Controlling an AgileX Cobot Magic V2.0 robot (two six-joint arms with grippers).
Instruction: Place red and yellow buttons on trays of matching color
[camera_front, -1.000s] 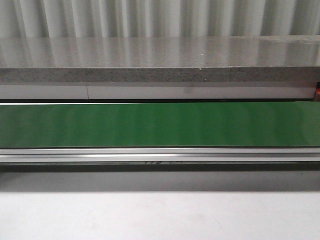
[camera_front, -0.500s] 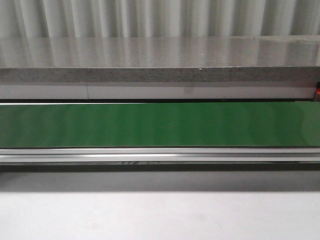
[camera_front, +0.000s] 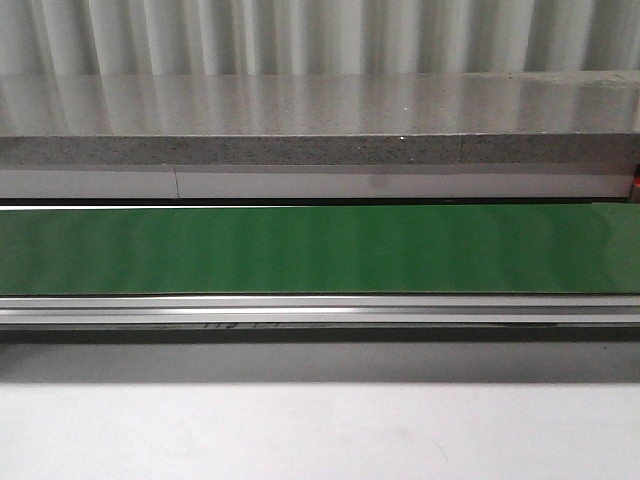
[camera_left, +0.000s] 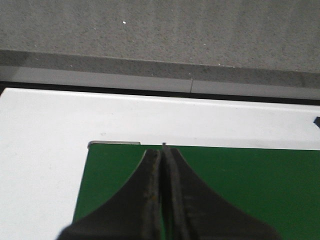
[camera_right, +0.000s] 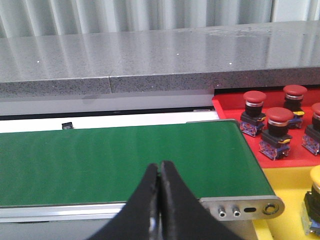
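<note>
Belt (camera_front: 320, 248) stays bare since a second ago; your left gripper (camera_left: 161, 152) and right gripper (camera_right: 159, 167) wait closed and empty above it.

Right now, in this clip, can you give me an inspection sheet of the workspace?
Surface: green belt, bare in all views.
Job's things: red buttons on the red tray; one yellow button on the yellow tray.
Clutter: nothing seen.
Hands: left hand shut, empty; right hand shut, empty; both over the belt.
Cables: nothing seen.
Surroundings: grey stone ledge, ribbed wall.
</note>
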